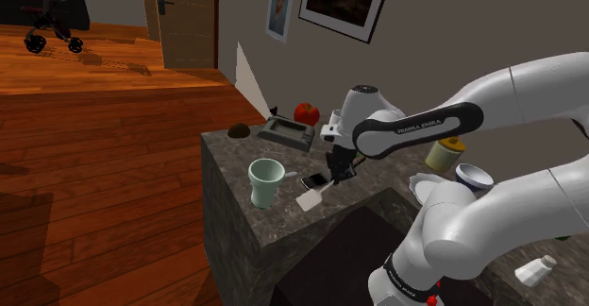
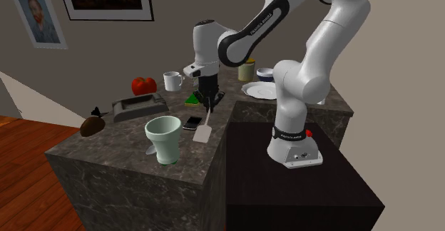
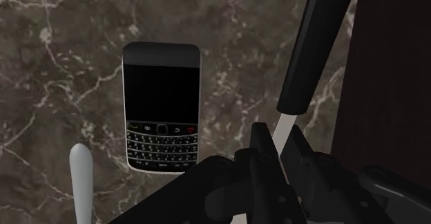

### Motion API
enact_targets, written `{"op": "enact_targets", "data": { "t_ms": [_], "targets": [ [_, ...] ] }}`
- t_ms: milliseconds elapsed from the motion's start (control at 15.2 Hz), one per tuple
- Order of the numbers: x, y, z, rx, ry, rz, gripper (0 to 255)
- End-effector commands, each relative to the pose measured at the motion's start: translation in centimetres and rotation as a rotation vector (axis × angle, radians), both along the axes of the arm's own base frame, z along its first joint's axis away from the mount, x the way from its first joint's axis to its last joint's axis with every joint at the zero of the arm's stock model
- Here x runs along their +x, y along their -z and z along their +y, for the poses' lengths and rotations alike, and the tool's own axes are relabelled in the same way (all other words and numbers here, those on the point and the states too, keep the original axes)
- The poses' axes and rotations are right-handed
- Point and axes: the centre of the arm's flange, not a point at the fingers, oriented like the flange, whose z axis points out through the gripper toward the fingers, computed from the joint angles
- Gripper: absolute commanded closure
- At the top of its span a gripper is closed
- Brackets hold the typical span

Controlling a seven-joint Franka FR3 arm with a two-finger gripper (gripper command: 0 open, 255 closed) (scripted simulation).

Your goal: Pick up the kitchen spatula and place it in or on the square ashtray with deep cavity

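Gripper [image 2: 207, 105] pinched narrow on the spatula [image 2: 202, 132] (pale flat blade, black rounded handle), hanging over the veined dark marble counter [image 2: 114, 140]. Left to right: grey square ashtray [image 2: 139, 107] well apart, pale-green ribbed cup [image 2: 164, 138], black keypad phone [image 2: 191, 122] just beside the blade.

Beneath the black gripper [image 3: 279, 140] we see a dark brown counter [image 3: 62, 63] veined white. The phone [image 3: 162, 105] beside it is black, silver-edged; the spatula [image 3: 314, 50] black-handled, white-bladed.
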Motion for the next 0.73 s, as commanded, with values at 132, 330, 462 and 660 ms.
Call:
{"op": "enact_targets", "data": {
  "t_ms": [132, 330, 462, 660],
  "targets": [
    [0.0, -2.1, -0.1, 0.000, 0.000, 0.001, 255],
    [0.0, -3.7, -0.1, 0.000, 0.000, 0.001, 255],
    [0.0, -4.8, -0.1, 0.000, 0.000, 0.001, 255],
    [2.4, -5.4, -1.1, 0.000, 0.000, 0.001, 255]
  ]
}}
